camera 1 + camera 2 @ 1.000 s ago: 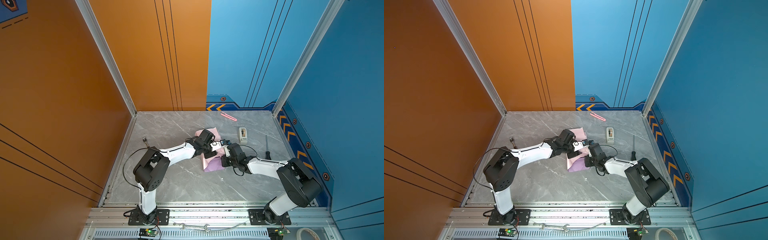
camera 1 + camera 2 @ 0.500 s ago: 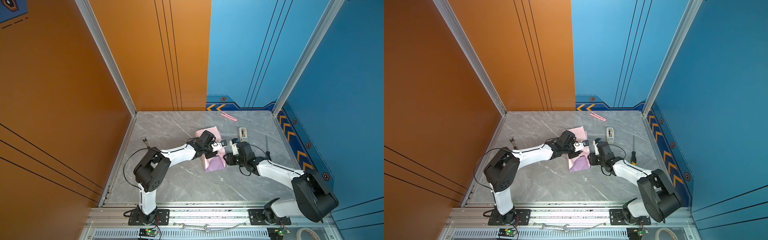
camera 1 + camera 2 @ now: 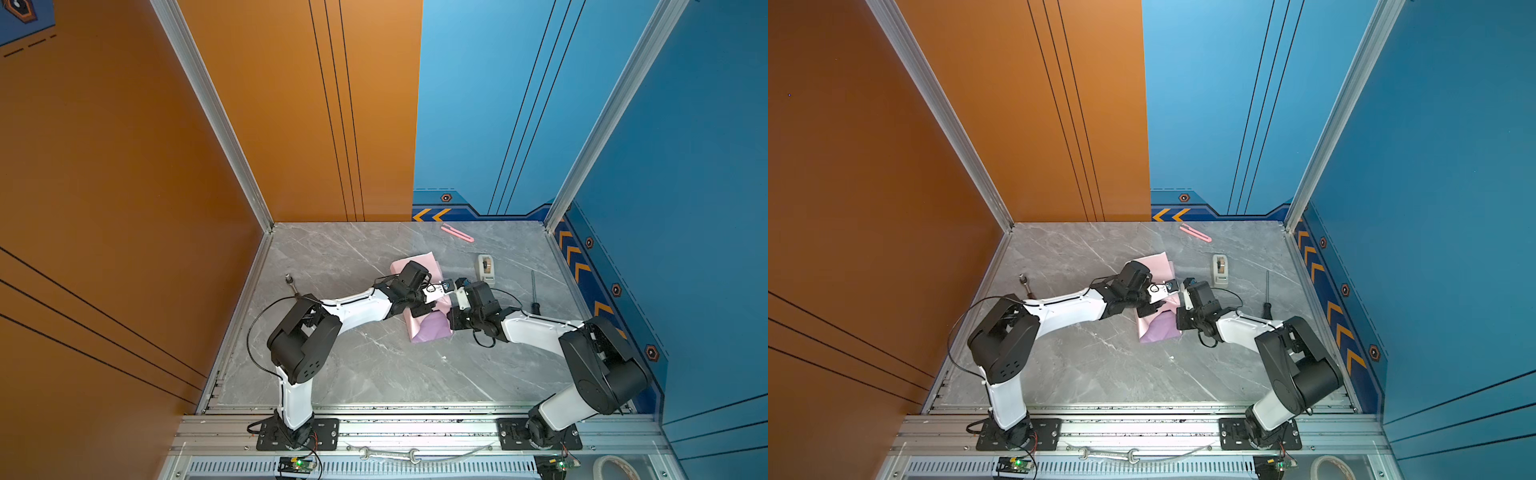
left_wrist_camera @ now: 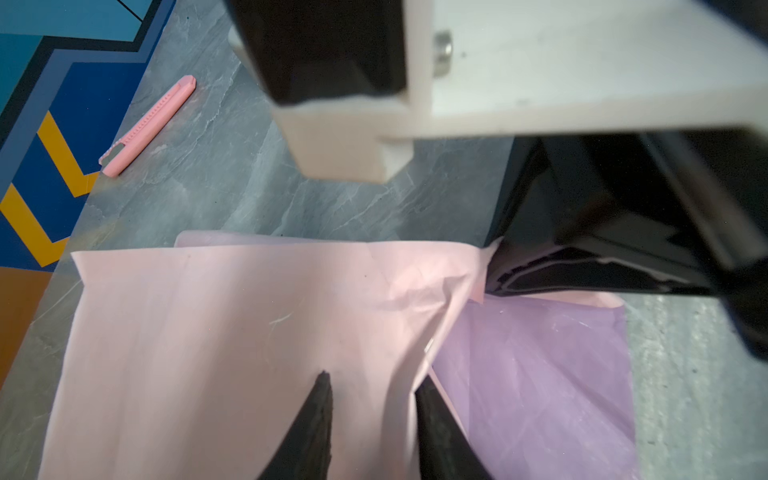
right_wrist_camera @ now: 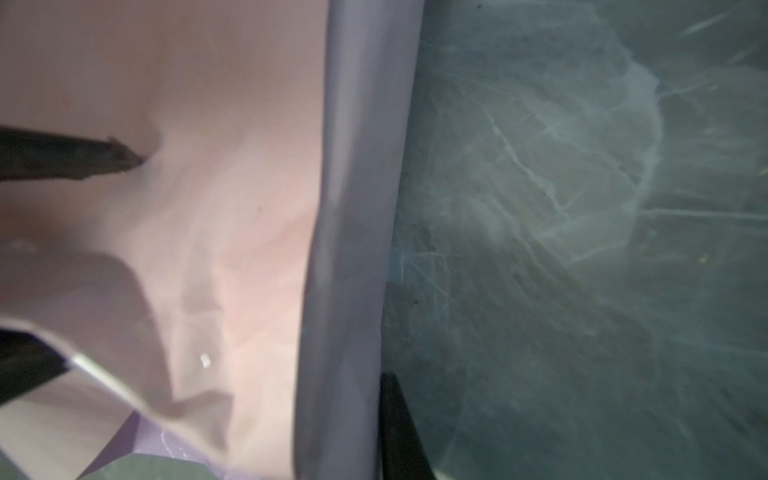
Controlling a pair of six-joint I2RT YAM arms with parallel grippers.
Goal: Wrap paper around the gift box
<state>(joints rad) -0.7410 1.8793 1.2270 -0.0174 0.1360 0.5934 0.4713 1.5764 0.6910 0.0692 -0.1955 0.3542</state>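
The paper (image 3: 430,328) (image 3: 1160,328) lies folded at mid table, pale pink over lilac. The gift box does not show in any view. In the left wrist view my left gripper (image 4: 374,395) rests on the pink paper (image 4: 249,332), jaws apart, a raised fold running between them. My right gripper (image 4: 498,274) has its black jaws pinched together on the pink sheet's edge. In the right wrist view the upright lilac edge of the paper (image 5: 357,208) hides one finger of the right gripper (image 5: 374,382). In both top views the grippers (image 3: 430,307) (image 3: 453,311) meet over the paper.
A pink cutter (image 3: 457,232) (image 4: 149,124) lies near the back wall. A beige tape dispenser (image 3: 486,268) and a screwdriver (image 3: 533,291) sit right of the paper. A small metal tool (image 3: 291,284) lies at the left edge. A wrench (image 3: 388,455) rests on the front rail.
My right arm swung its elbow out to the right and partway back, and its wrist shifted slightly right along the paper's edge. The left arm barely moved.
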